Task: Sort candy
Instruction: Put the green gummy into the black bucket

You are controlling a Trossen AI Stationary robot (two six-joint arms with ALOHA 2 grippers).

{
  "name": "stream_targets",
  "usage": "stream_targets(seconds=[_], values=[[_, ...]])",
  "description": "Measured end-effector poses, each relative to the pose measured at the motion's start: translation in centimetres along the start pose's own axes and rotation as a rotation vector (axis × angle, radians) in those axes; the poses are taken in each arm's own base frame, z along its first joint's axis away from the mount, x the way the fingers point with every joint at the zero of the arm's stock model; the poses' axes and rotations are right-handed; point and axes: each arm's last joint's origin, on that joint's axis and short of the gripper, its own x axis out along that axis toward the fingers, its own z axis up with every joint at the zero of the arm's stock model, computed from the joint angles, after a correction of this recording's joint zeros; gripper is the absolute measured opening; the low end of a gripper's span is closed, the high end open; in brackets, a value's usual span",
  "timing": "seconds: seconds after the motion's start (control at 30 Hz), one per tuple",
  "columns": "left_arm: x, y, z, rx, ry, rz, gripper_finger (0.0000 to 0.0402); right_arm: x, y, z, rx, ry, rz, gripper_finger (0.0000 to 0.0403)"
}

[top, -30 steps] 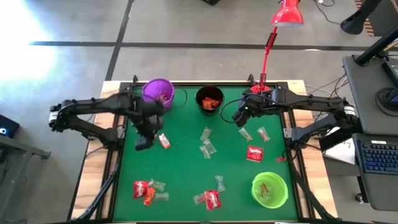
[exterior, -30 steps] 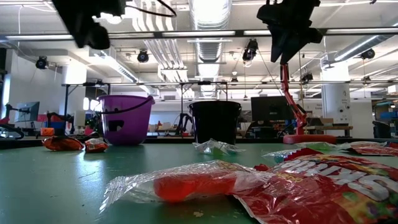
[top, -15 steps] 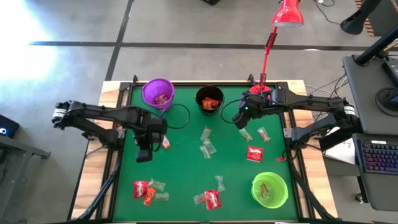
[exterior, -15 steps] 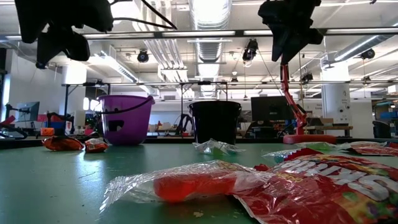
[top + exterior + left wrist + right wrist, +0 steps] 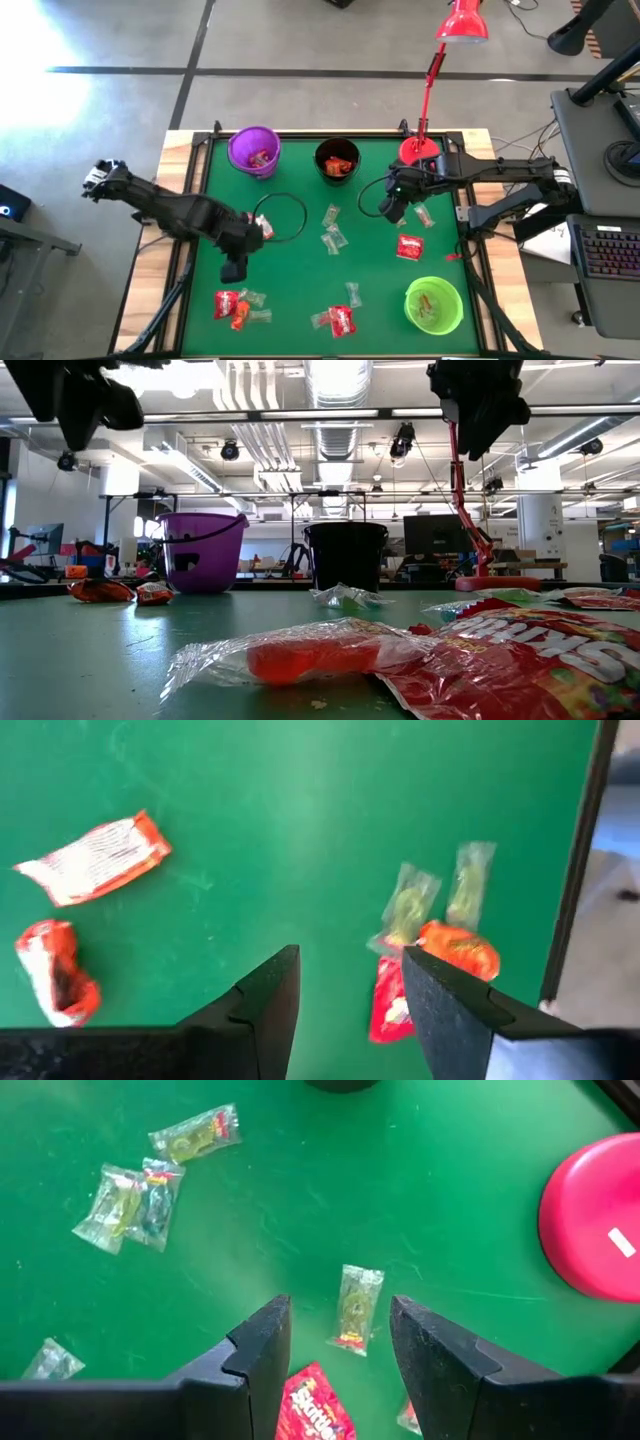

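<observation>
A grey concrete floor (image 5: 300,40), crossed by a dark line, is seen along the top of the high view. A black desk with keyboard (image 5: 608,250) is set at right. In the low view, white ceiling ducts (image 5: 335,380) and round black spotlights (image 5: 230,450) are observed overhead.

My left gripper (image 5: 234,268) over green mat (image 5: 300,270), left-centre, just above red/orange candy cluster (image 5: 232,305) near front edge. My right gripper (image 5: 391,208) over mat's right half, near clear sweets (image 5: 331,230) at centre & red pack (image 5: 409,246). Purple cup (image 5: 253,149), black cup (image 5: 337,159) along back edge, both w/ candy inside. Green cup (image 5: 434,305) front right. Red lamp (image 5: 432,70) right of the black cup, base on mat.
</observation>
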Motion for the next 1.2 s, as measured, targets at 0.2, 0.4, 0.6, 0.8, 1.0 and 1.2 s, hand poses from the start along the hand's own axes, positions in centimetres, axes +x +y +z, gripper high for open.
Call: stream_targets(seconds=[0.2,0.4,0.6,0.8,1.0,1.2], values=[[1.1,-2.7,-1.1,-0.029,-0.013,0.055,0.016,-0.1,0.4,-0.3,-0.023,0.001,0.007,0.0164],[2.6,-4.7,-1.3,-0.08,-0.06,0.081,0.016,-0.1,0.4,-0.3,-0.049,0.005,0.006,0.0164],[4.8,-6.3,-1.8,-0.053,-0.024,0.126,0.016,-0.1,0.4,-0.5,-0.065,0.019,0.009,0.0164],[7.4,-7.4,-2.0,-0.017,0.048,0.163,0.016,-0.3,1.0,-1.0,-0.09,0.024,0.024,0.0164],[9.1,-8.1,-2.5,0.033,0.095,0.202,0.016,-0.4,1.6,-1.5,-0.107,0.026,0.035,0.0164],[10.7,-8.2,-2.3,0.096,0.131,0.229,0.016,-0.5,1.9,-1.8,-0.12,0.027,0.042,0.0164]])
